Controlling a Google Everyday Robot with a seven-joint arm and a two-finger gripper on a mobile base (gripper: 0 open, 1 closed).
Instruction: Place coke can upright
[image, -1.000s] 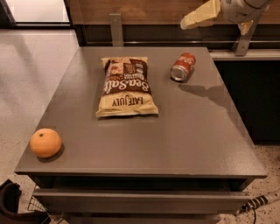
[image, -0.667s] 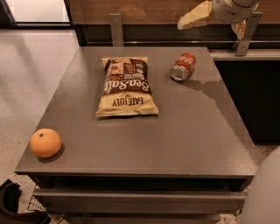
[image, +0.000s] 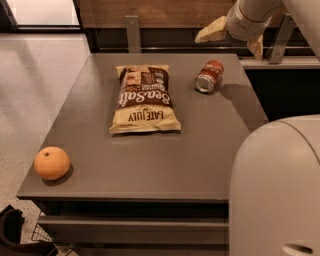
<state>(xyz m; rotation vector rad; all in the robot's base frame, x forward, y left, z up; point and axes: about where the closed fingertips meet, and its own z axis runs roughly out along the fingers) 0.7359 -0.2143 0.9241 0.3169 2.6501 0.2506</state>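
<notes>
- The coke can (image: 209, 76) lies on its side near the far right corner of the table (image: 200, 150), one silver end turned towards the camera. It is not upright yet, so the task's main work is not yet done.
- The gripper (image: 227, 46) hangs above and just behind the can, over the table's far edge. Its two tan fingers (image: 212, 31) are spread wide and hold nothing.
- Main risk, as I judge it: the can is a cylinder on its side, so a finger that meets the curved wall off-centre could roll it — and the right and far edges are both near.
- A pinch along the can's length, on the slick ends, might slip. Thin aluminium could also dent under a hard squeeze.
- Once lifted, the can must be turned until its base faces down. Released while tilted, it would likely tip over again.
- The chip bag (image: 145, 97) lies to the can's left with a clear gap between them, and the orange (image: 52, 163) sits well apart at the near left corner — neither should interfere.
- The robot's own pale body (image: 275, 190) fills the lower right of the view, hiding part of the table there.
</notes>
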